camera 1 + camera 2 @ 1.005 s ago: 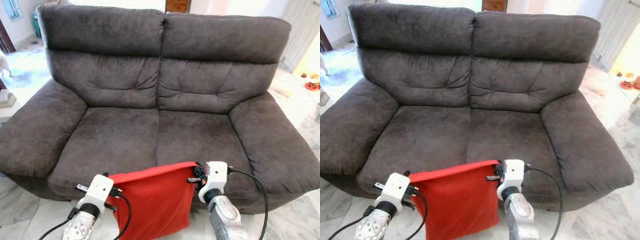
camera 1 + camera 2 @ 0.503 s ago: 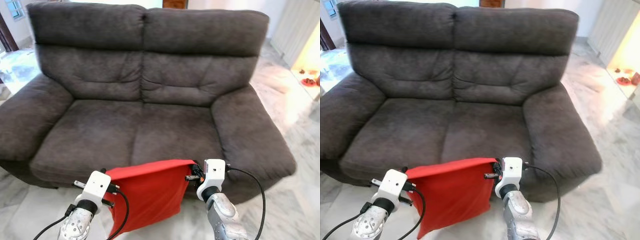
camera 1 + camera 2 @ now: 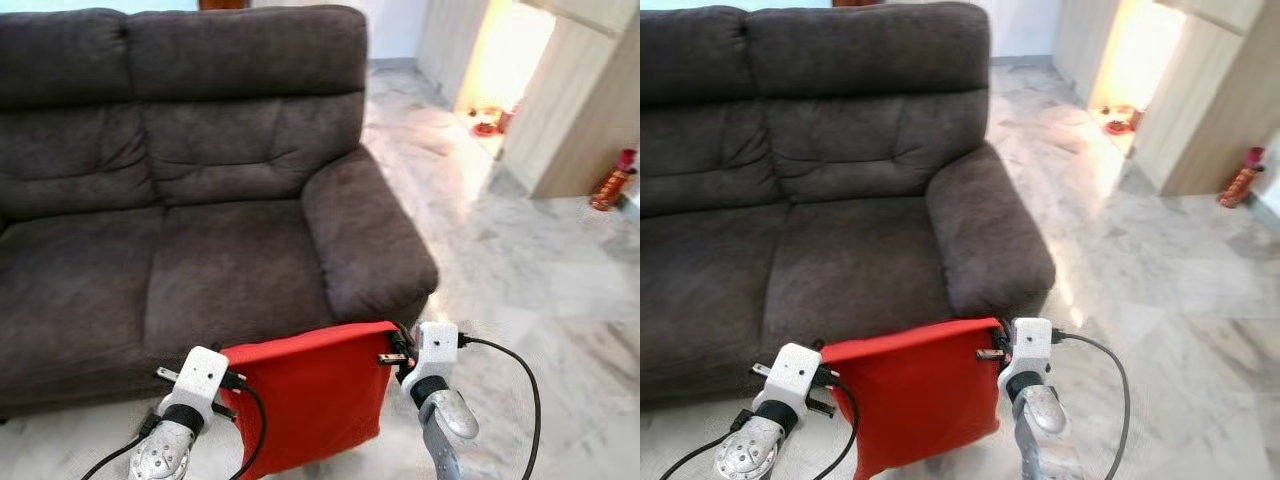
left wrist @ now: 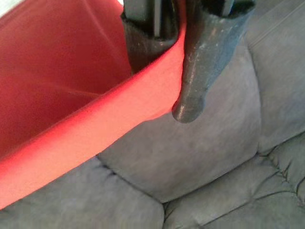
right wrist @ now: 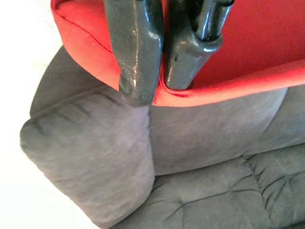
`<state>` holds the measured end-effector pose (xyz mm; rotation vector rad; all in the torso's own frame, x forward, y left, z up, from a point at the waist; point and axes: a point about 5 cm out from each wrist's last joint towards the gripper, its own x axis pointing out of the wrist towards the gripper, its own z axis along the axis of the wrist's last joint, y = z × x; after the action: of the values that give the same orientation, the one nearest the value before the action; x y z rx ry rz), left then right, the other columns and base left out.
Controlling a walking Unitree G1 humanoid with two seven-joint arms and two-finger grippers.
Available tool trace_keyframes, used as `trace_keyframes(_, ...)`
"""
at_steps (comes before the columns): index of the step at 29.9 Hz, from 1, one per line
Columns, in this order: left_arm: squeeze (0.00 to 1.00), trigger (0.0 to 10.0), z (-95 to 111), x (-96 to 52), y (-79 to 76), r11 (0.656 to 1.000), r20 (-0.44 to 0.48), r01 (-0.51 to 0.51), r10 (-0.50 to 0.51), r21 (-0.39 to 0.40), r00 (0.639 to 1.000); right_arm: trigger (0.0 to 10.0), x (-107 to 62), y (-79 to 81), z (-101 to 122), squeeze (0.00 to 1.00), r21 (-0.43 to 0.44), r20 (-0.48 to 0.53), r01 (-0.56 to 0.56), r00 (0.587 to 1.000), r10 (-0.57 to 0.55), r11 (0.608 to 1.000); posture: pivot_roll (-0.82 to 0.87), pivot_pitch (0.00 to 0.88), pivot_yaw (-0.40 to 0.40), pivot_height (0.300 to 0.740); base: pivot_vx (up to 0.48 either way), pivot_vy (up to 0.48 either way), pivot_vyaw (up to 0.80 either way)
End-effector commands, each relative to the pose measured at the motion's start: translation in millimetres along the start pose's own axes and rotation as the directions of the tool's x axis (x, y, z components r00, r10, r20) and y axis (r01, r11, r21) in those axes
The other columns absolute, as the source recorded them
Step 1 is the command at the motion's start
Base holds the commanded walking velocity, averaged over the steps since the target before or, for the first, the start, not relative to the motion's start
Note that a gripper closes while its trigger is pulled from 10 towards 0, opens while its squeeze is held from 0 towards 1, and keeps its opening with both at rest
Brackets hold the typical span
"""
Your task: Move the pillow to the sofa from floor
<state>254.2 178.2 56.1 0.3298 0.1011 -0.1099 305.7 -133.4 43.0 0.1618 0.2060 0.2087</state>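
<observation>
Pillow: red pillow (image 3: pixel 310 400) hanging by its top edge between both claws, off the floor, just in front of the sofa's front edge, not yet on the seat.
Left claw (image 4: pixel 164 62): clamped on the pillow's upper left corner.
Right claw (image 5: pixel 157 57): clamped on the upper right corner, fabric pinched between the fingers.
Sofa: dark grey sofa (image 3: pixel 200 180), right seat cushion nearest the load.
Step in hand: carrying to the seat. Best done by lifting both corners level, clearing the front edge, advancing over the cushion, then releasing together.
Head views: whole pillow hanging, marble floor (image 3: pixel 520 260) off to the right.
Wrist views: pinch itself, fabric folded between fingers, sofa cushions beyond.
</observation>
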Motion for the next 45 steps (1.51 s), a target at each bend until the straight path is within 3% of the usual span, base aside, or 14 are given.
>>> trace_keyframes(1,0.00,10.0,3.2,-5.0,37.0,0.987,0.024,-0.159,0.159,-0.004,0.987,10.0,0.2,-15.5,18.7,0.00,0.017,0.094,0.065,0.993,-0.067,0.998,0.14,0.100,-0.002,0.740,0.000,0.000,0.00)
trace_keyframes(17,0.00,10.0,8.7,-5.6,40.9,0.982,0.043,-0.188,0.188,-0.019,0.981,10.0,0.9,-7.7,21.5,0.00,-0.012,0.118,-0.002,0.993,0.003,1.000,0.14,0.101,0.002,0.740,0.000,0.203,0.00)
trace_keyframes(23,0.00,10.0,9.5,-5.1,42.7,0.980,0.043,-0.196,0.196,-0.020,0.980,10.0,0.6,-2.1,23.4,0.00,-0.052,0.129,-0.051,0.990,0.058,0.997,0.14,0.100,0.004,0.740,0.339,0.291,0.78)
trace_keyframes(28,0.00,10.0,10.6,-4.6,42.7,0.981,0.044,-0.191,0.192,-0.024,0.980,10.0,1.2,-6.5,22.7,0.00,0.002,0.134,0.000,0.991,0.000,1.000,0.14,0.099,0.005,0.740,0.418,0.146,0.00)
trace_keyframes(38,0.00,10.0,10.5,-4.1,43.4,0.985,0.040,-0.171,0.172,-0.029,0.984,10.0,2.5,-6.6,22.3,0.00,-0.006,0.118,0.003,0.993,-0.002,1.000,0.14,0.099,0.005,0.740,0.440,0.000,0.00)
trace_keyframes(45,0.00,10.0,10.3,-4.0,37.3,0.993,0.037,-0.117,0.118,-0.035,0.992,10.0,2.7,-8.4,22.4,0.00,-0.010,0.122,0.024,0.992,-0.023,1.000,0.14,0.098,0.004,0.740,0.448,0.000,-0.56)
